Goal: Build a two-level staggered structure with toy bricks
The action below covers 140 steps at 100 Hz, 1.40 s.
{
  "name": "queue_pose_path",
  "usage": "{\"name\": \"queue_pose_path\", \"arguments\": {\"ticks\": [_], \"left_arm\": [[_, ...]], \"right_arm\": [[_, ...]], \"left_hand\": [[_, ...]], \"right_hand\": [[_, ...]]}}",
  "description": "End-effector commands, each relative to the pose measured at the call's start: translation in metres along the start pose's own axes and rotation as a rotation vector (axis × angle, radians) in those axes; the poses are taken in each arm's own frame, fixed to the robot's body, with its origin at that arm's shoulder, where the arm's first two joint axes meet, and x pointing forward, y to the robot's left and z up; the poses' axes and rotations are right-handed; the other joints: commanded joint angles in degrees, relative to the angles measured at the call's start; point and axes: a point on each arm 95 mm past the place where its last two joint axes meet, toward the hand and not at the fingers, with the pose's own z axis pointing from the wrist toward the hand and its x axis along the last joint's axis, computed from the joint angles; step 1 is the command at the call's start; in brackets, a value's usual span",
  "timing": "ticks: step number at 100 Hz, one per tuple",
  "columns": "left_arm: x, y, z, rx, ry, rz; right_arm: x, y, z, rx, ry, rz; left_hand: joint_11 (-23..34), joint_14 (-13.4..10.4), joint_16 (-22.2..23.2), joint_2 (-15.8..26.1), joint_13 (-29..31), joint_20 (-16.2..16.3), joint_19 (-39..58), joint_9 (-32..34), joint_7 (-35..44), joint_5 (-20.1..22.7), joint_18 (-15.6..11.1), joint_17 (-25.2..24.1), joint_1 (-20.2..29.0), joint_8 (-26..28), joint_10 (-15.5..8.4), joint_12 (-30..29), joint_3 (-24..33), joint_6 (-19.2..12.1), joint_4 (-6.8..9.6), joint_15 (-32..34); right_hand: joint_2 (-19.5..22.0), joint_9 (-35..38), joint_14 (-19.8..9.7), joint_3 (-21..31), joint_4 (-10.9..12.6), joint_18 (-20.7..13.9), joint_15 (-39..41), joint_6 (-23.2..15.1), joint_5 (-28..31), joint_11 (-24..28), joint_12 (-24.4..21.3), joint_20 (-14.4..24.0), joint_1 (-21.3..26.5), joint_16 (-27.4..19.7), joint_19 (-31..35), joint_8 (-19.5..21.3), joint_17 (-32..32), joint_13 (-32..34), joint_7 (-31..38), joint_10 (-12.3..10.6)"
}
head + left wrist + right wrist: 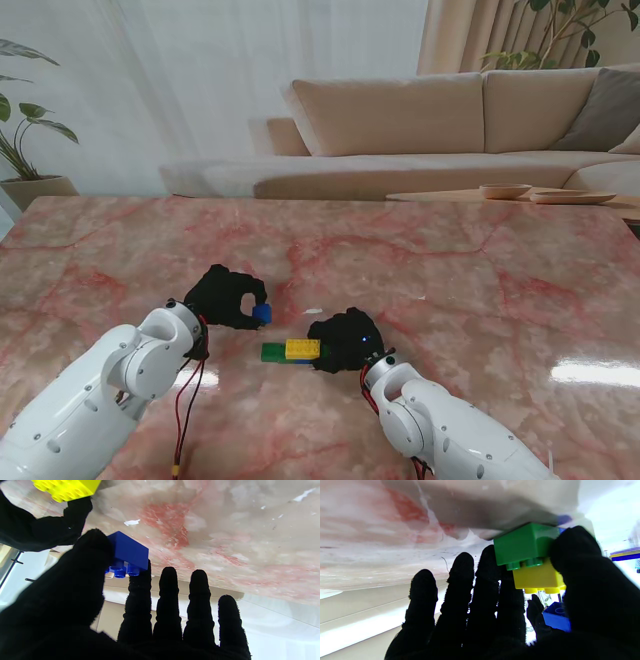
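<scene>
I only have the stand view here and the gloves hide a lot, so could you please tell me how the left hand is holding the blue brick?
Observer: The left hand pinches the blue brick between thumb and index finger, the other fingers spread free.
Operator: Thank you. Is the yellow brick really seated on the green one?
Observer: Yes, in the right wrist view the yellow brick sits on the studs of the green brick, offset sideways.
Operator: And the right hand?
Observer: The right hand has its thumb against that stack.
</scene>
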Motion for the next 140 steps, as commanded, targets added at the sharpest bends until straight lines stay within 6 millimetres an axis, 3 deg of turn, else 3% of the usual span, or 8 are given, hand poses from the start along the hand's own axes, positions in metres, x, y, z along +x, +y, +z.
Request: {"name": "queue_pose_path", "arguments": {"ticks": [1, 53, 140], "left_arm": [[0.008, 0.007, -0.001, -0.012, 0.023, -0.003], [0.021, 0.018, -0.006, -0.051, 0.080, -0.007], [0.018, 0.028, -0.009, -0.106, 0.101, 0.104]], "right_arm": [[0.001, -0.006, -0.003, 0.026, -0.003, 0.002], [0.002, -0.005, -0.002, 0.022, -0.020, -0.008], [0.003, -0.003, 0.000, 0.022, -0.019, -0.002]], "left_hand": [[-0.74, 1.66, 0.00, 3.70, 1.45, 0.51, 0.57, 1.73, 4.47, 7.81, 1.17, -0.89, 1.96, 1.48, 0.01, 1.04, 0.91, -4.95, -0.24, -1.02], [-0.82, 1.52, 0.24, 3.71, 2.08, 0.35, -0.16, 2.49, 4.27, 8.32, 1.11, -1.16, 1.74, 1.40, -0.21, 1.61, -0.09, -5.20, 0.06, -1.28], [-0.76, 1.41, 0.56, 3.54, 2.71, 0.13, -1.31, 3.15, 4.33, 8.44, 1.13, -1.15, 1.50, 1.81, -0.41, 2.18, -0.50, -5.26, 0.20, -1.35]], "right_hand": [[2.19, -0.09, -1.82, 3.63, -0.63, -0.11, 0.21, -8.56, 2.70, 0.43, 0.64, 1.72, 4.24, 0.81, -0.39, 0.55, -0.95, -0.57, 3.77, -2.06], [2.43, -0.64, -1.81, 3.03, -0.62, -0.13, 0.15, -8.36, 2.28, 0.47, 0.42, 1.89, 4.00, 0.79, -0.56, 0.49, -1.21, -0.96, 3.74, -2.05], [2.57, -0.60, -1.73, 2.84, -0.51, -0.17, 0.19, -8.28, 2.29, 0.71, 0.16, 2.08, 3.88, 0.79, -0.68, 0.50, -1.26, -0.92, 3.80, -2.02]]}}
